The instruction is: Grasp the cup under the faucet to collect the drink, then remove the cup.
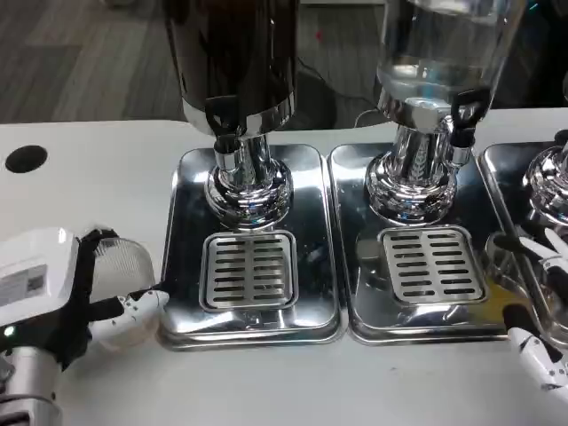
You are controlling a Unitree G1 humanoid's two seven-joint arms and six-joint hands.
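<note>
My left hand is at the lower left of the table, just left of the first tray. It holds a clear ribbed cup, with fingers curled around its side. The cup is off the trays and away from the dark dispenser's faucet. At the right edge, my right hand reaches over the third tray. Its fingers are spread around a faint clear, yellowish shape. Whether that is a cup in its grip is unclear.
Two steel drip trays with slotted grates sit side by side. A dark dispenser stands on the first, a clear one with faucet on the second. A third dispenser base is at the right edge. A black hole marks the table's left.
</note>
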